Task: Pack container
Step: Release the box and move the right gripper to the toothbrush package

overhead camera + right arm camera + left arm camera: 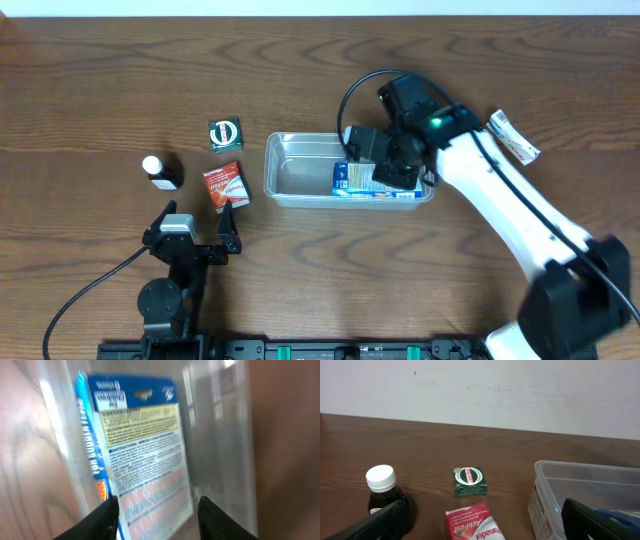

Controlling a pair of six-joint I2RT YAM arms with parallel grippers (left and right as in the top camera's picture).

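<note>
Right tool straddles the blue box, grip unclear, inside the container at centre frame; I'd settle it flat along the wall. Left tool sits wide open, empty.

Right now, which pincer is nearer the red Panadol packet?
Left. The left pincer sits just on the robot's side of the red Panadol packet, one finger close to its edge. The right pincer is far off, over the container.
</note>
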